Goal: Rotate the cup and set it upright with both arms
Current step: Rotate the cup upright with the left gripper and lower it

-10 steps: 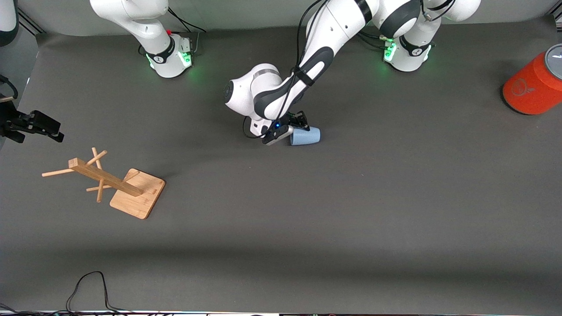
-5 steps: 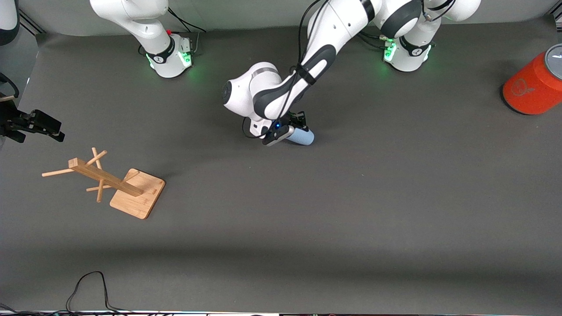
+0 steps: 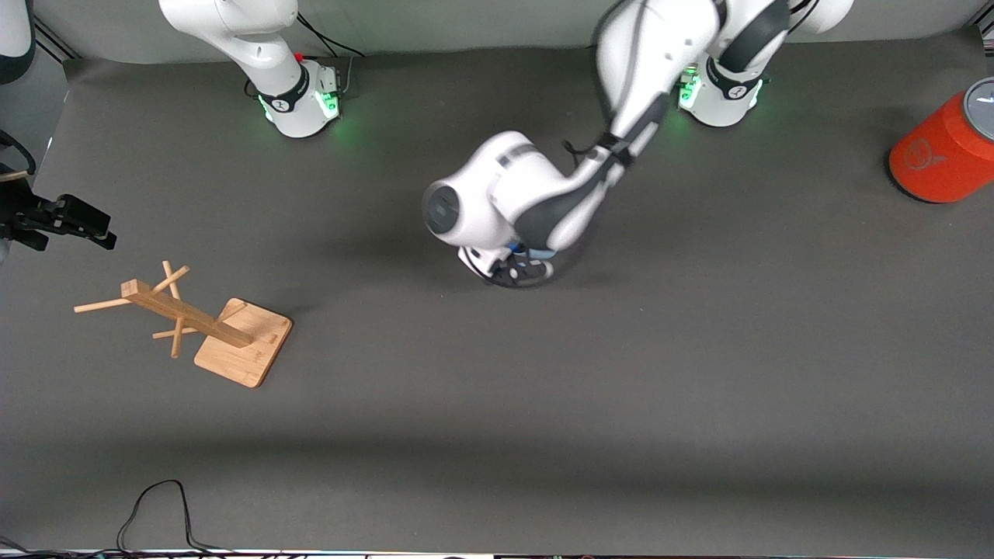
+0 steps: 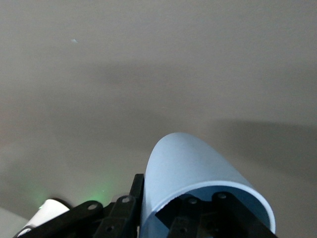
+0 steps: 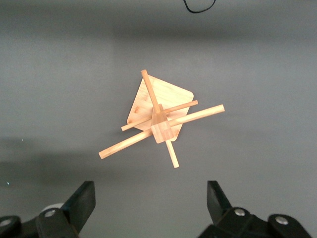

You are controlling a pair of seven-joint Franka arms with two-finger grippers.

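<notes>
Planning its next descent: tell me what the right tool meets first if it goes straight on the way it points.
Most likely the wooden rack: it sits centred between the open right tool's fingers, with nothing in between. How far off it is cannot be told.

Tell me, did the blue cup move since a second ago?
Yes. The cup, gripped by the left gripper, no longer lies on the table; it has been lifted.

One light-blue cup [image 4: 190, 173], one wooden rack [image 3: 203, 328], one orange cylinder [image 3: 943, 151], two robot arms, two grippers.
</notes>
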